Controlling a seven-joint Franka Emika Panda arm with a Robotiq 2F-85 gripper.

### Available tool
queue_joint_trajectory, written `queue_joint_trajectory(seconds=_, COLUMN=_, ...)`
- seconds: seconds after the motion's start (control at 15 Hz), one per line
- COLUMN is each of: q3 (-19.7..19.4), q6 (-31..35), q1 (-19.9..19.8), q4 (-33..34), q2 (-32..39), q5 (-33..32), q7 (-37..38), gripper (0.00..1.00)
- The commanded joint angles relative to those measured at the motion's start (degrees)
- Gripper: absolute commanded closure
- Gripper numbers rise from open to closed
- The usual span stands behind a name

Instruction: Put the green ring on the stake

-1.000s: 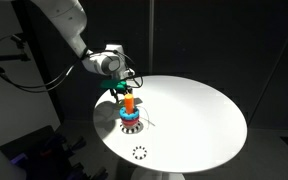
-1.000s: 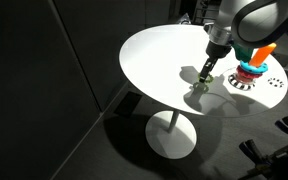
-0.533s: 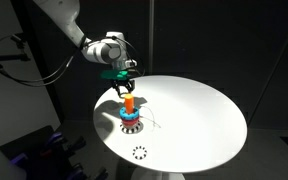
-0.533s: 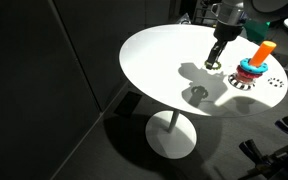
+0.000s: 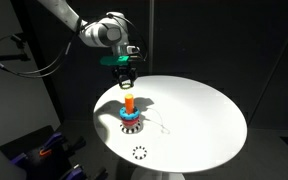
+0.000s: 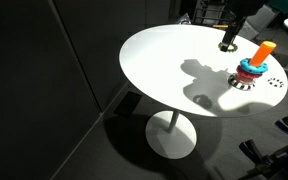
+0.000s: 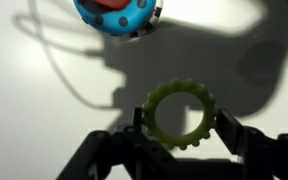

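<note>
Wrist view: green ring (image 7: 181,90) in tool (image 7: 181,124)

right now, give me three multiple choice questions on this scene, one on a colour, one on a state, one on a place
1. What colour is the peg of the stake?
A) orange B) yellow C) purple
2. What state is the green ring in?
A) lying on the table B) threaded on the stake C) held in the gripper, off the table
3. Where is the black-and-white dotted ring?
A) on the stake B) flat on the table, apart from the stake C) in the gripper

Answers:
1 A, the upright peg shows orange in both exterior views.
2 C, the wrist view shows the gripper's fingers on either side of it.
3 B, in an exterior view it lies alone near the table's edge.
</note>
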Motion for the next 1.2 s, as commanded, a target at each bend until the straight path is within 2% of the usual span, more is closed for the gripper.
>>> queue_joint_trajectory(seconds=0.0, q3=-0.41, q6=-4.1, q1=-1.25, q4=-1.03, q2=-5.28, q5=-0.13, q7=-2.69, gripper=0.51)
queue_joint_trajectory(seconds=0.53, q3=-2.33, q6=-7.94, q1=-2.84, q4=-5.2, q2=-13.28, q5=0.29, q7=-6.05, gripper=0.51)
queue_joint_trajectory(seconds=1.13, q3=-4.6, q6=-5.27, q1=-4.15, q4=-11.3, q2=-15.51, q5=-1.69, q7=-5.78, gripper=0.51)
